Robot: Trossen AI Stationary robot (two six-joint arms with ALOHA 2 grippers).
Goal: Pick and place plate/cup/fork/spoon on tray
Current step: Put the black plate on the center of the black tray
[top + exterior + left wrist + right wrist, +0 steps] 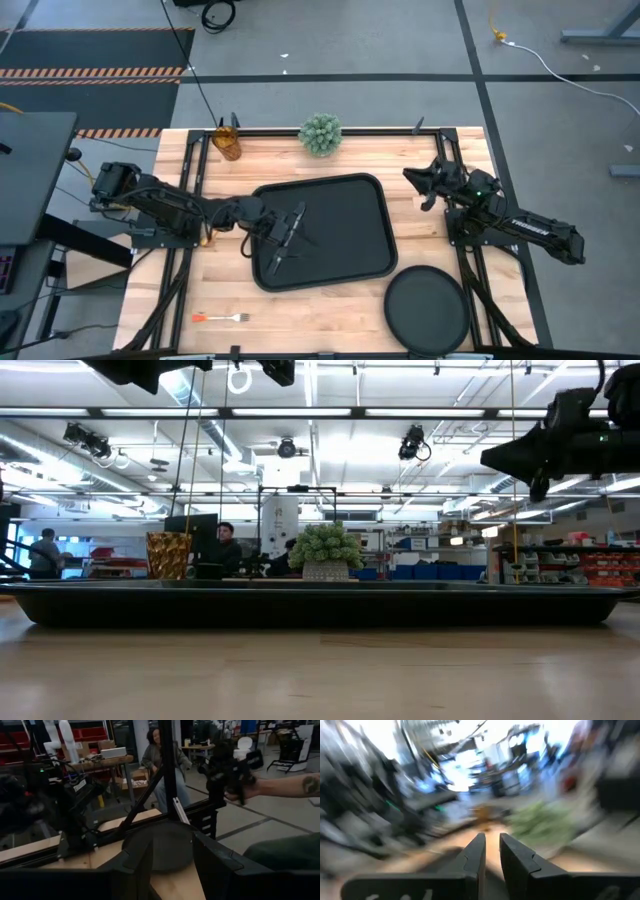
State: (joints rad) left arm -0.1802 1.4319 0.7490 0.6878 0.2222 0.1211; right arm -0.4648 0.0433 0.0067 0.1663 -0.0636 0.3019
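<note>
The black tray (372, 262) lies mid-table, and its long rim (320, 605) fills the low view. My left gripper (298, 238) hangs level above the tray, open, nothing between its fingers (215, 865); past them I see the round black plate (167, 847). The plate (428, 308) rests flat at the near right. The amber cup (228, 140) stands at the far left edge. The fork (220, 318) lies near the front left. My right gripper (414, 180) is raised at the right side, open by a narrow gap (492, 851) and empty. The spoon does not show plainly.
A green spiky plant (320, 133) stands at the far edge behind the tray. Black frame bars run along the table's sides. A person's forearm (285, 785) shows beyond the table in the left wrist view; other people sit in the room behind.
</note>
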